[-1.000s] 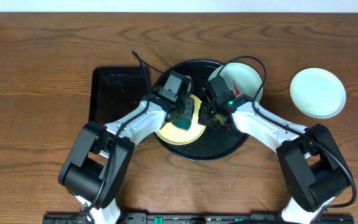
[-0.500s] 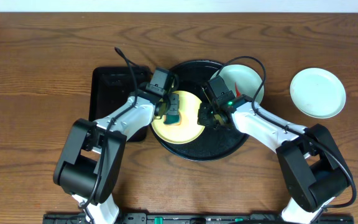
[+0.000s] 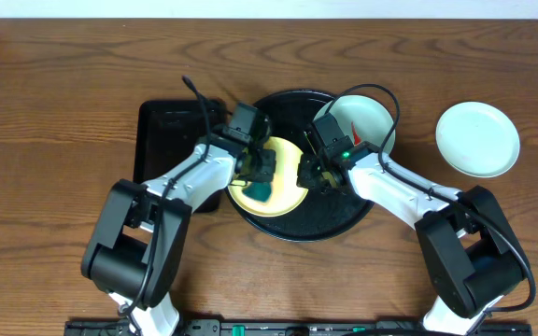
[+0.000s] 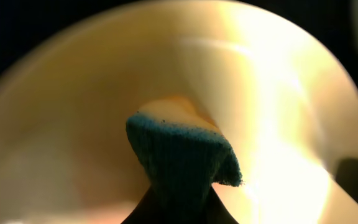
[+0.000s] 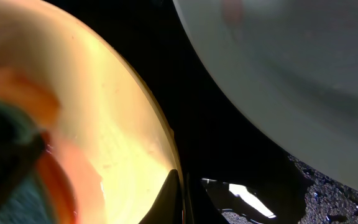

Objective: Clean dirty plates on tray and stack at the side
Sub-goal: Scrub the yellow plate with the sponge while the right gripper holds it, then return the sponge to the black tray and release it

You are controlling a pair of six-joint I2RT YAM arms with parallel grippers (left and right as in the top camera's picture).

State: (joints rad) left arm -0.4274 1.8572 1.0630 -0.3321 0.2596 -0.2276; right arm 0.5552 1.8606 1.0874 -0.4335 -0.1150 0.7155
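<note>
**Wiping the yellow plate, one mint plate already set aside**

Overhead: on the brown wood-grain table, the round black tray carries the yellow plate and a red-streaked mint plate. A second mint plate sits on bare wood to the right. A rectangular tray lies to the left. The left gripper hovers over the yellow plate and the right gripper is at that plate's right edge.

Left wrist: the jaws pinch a teal sponge, pressed onto the yellow surface.

Right wrist: the fingers are pressed together at the yellow rim. I cannot tell whether the rim is between them.

The wiping step looks midway. Next, more sponge strokes are likely needed, then the plate should be lifted and stacked on the side plate.
</note>
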